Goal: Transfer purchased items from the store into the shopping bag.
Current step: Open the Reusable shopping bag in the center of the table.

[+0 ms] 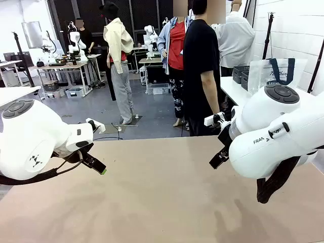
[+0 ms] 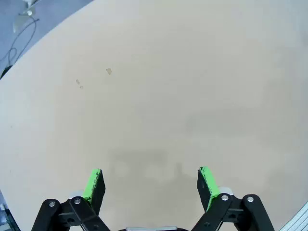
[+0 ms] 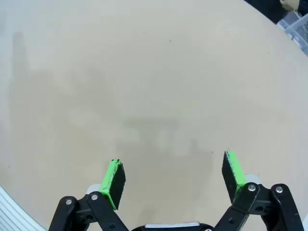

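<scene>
My left gripper [image 2: 151,179] and right gripper [image 3: 173,172] both hang over the tan worktop [image 1: 162,192], jaws spread wide, gripping nothing. The shopping bag [image 1: 260,76] stands upright at two o'clock on a white side table [image 1: 230,90], just beside dark baskets [image 1: 241,74].

— What are we counting here?
— We are counting one table [image 1: 152,202], two arms, the left arm [image 1: 30,139] and the right arm [image 1: 273,136], and four green pads [image 2: 94,185].
— And farther off?
— We are counting one shopping bag [image 1: 260,76] and at least five people, among them a person in black [image 1: 200,66] and a person in red [image 1: 176,45].
</scene>
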